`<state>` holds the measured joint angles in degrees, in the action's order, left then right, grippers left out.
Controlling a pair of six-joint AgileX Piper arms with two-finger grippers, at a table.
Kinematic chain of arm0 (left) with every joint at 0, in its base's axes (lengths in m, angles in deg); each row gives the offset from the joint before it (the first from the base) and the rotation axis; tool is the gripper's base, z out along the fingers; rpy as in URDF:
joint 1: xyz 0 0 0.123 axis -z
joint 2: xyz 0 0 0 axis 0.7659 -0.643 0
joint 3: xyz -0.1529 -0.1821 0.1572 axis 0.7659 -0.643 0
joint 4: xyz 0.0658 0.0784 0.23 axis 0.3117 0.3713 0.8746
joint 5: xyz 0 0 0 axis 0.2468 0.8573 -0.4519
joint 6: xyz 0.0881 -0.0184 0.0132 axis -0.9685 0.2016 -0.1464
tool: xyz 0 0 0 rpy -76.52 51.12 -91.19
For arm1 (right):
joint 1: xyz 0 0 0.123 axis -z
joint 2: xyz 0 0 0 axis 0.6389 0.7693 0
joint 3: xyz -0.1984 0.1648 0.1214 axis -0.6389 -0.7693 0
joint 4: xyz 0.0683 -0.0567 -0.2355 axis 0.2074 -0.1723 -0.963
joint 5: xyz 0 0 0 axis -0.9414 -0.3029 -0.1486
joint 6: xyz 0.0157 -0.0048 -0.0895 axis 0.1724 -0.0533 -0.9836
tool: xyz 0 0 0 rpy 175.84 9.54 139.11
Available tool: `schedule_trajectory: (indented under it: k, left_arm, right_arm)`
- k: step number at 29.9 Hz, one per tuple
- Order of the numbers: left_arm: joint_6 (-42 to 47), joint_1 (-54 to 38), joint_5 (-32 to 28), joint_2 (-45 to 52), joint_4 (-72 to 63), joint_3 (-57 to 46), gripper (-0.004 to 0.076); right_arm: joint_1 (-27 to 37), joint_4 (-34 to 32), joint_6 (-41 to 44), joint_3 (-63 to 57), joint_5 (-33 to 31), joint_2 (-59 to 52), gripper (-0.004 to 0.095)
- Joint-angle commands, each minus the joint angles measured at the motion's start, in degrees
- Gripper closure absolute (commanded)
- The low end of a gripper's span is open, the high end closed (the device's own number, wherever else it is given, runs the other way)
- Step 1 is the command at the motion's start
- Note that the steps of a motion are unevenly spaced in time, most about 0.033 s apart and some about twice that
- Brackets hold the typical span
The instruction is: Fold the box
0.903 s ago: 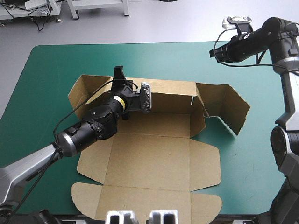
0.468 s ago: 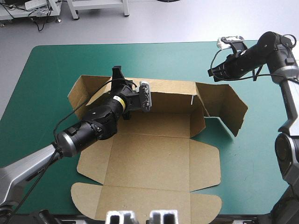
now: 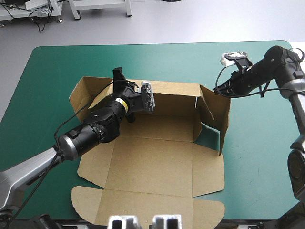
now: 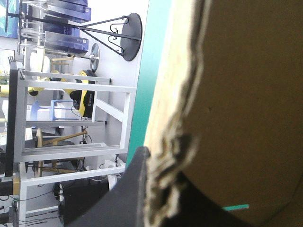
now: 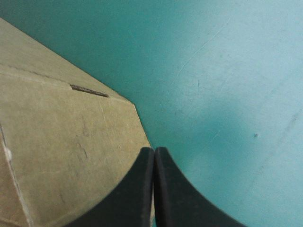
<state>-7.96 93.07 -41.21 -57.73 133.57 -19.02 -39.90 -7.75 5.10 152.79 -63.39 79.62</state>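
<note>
The brown box (image 3: 152, 157) lies opened out on the teal-green cover, its back wall (image 3: 174, 98) raised. My left gripper (image 3: 118, 75) is shut on that wall's top edge near the left corner. In the left wrist view two black fingers pinch the frayed board edge (image 4: 165, 137). The right side wall (image 3: 224, 117) stands nearly upright. My right gripper (image 3: 217, 89) is shut with nothing in it, and its tip (image 5: 154, 150) touches the outside of this wall (image 5: 61, 142) near the top corner.
The lid panel (image 3: 150, 210) and its rounded flaps lie flat toward the table's front edge. The left side flap (image 3: 82, 93) leans outward. Bare teal-green cover (image 3: 262, 143) stretches to the right of the box and beyond its back wall.
My right arm has come down and toward the box, and the right side wall has swung from splayed outward to nearly upright. The left gripper has kept its hold.
</note>
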Motion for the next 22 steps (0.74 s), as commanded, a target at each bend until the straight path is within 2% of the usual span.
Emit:
schedule_trajectory:
  k: [1,7,10,17,22]
  left_arm:
    - [4.1,0.2,-1.1,2.2,0.3,1.4,0.0734]
    - [7.0,0.2,-1.8,2.2,0.3,1.4,0.0734]
    - [7.0,0.2,-2.7,2.2,0.3,1.4,0.0734]
    - [6.2,0.2,-3.2,2.2,0.8,1.4,0.0734]
    - [-2.6,0.2,-3.2,2.2,1.0,1.4,0.0734]
  right_arm:
    - [0.0,1.3,-1.4,-0.8,-1.3,-4.6,0.0918]
    - [0.0,3.1,-3.2,-3.5,-1.3,-7.1,0.0918]
    - [0.0,5.8,-5.8,-6.9,1.0,-8.9,0.0918]
    - [0.0,15.6,-15.4,-24.1,18.7,-15.2,0.0918]
    - [0.0,25.0,-27.1,-33.3,27.3,-17.3,0.0918]
